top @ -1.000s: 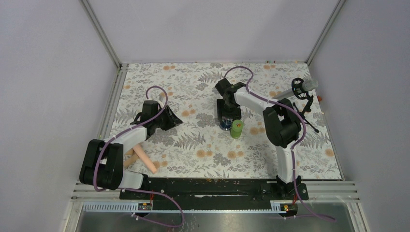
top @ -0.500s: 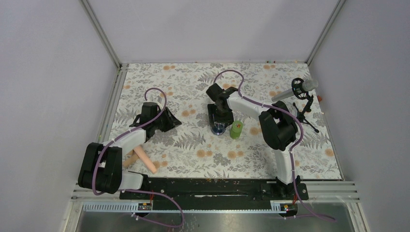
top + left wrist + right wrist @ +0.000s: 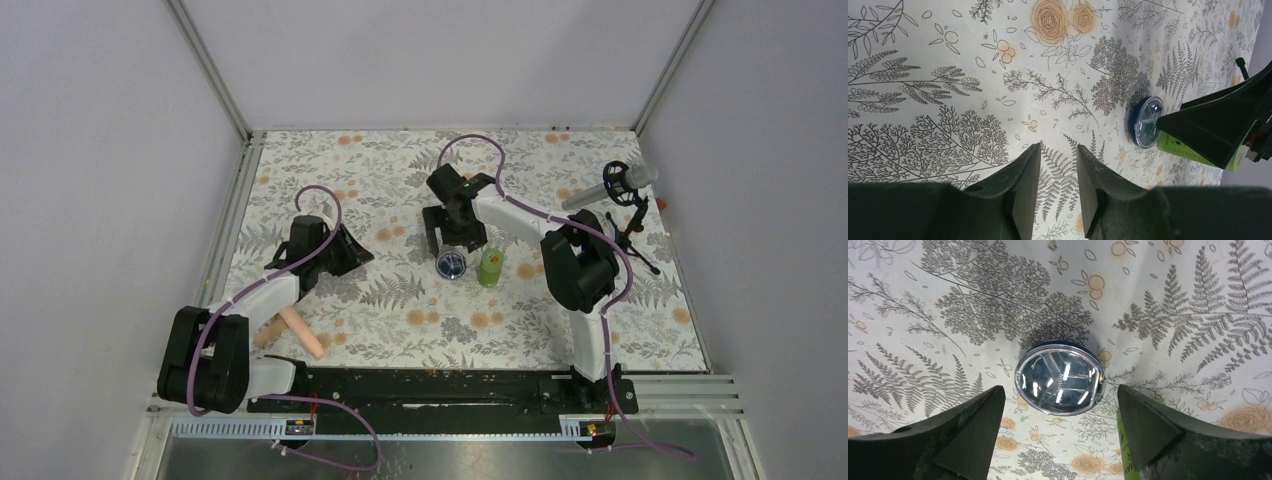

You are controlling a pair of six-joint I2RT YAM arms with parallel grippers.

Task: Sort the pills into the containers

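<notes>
The dark-blue jar (image 3: 451,264) with a clear shiny lid lies on the flowered mat, and the green bottle (image 3: 490,267) stands upright just right of it. My right gripper (image 3: 450,242) hovers just behind the jar. In the right wrist view the jar (image 3: 1059,378) sits ahead of my wide-open right gripper (image 3: 1060,389), with nothing between the fingers (image 3: 973,432). A strip of the green bottle (image 3: 1122,440) shows beside the right finger. My left gripper (image 3: 1058,146) is narrowly open and empty over bare mat, left of the jar (image 3: 1146,121). No pills are in view.
A peach-pink rod lies near the left arm's base. A microphone on a small stand (image 3: 620,185) is at the mat's right edge. Metal frame rails border the mat on the left and at the front.
My right gripper shifted left with the jar, opened wide and drew back from it. The jar now sits a little further left. The left arm barely moved.
</notes>
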